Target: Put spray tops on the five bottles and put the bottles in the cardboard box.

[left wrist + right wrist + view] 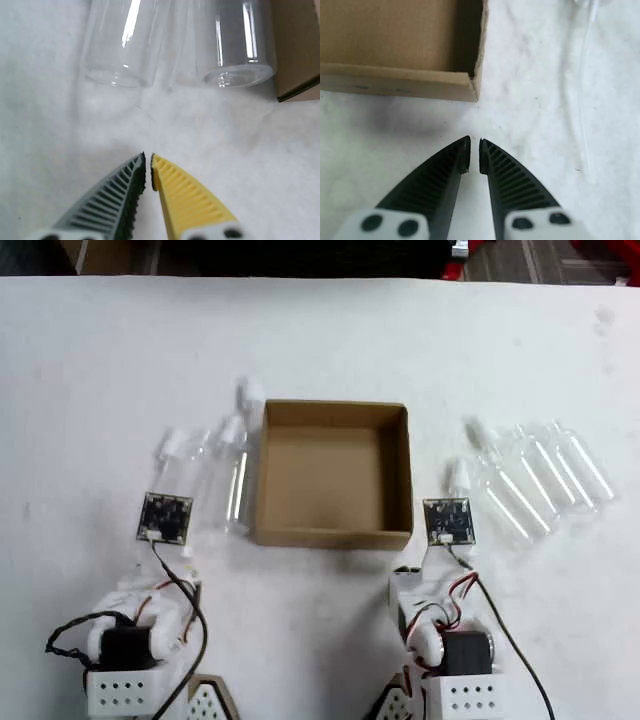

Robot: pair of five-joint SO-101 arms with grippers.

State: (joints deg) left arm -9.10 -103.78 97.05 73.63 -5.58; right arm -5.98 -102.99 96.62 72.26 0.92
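The open cardboard box [335,475] sits mid-table. Left of it lie two clear bottles [236,480] side by side, with white spray tops [250,394] at their far ends. My left wrist view shows their round bases [235,47] just beyond my left gripper [148,161], which is shut and holds nothing. Several clear bottles [545,475] lie in a row right of the box, with white spray tops [459,472] near them. My right gripper [474,148] is shut and holds nothing, close to the box's near right corner [470,82].
Both arm bases [125,655] stand at the table's front edge. White tablecloth lies between the arms and in front of the box. A thin dip tube [584,100] of a spray top lies on the cloth beyond the right gripper. The box's corner [297,55] borders the left bottles.
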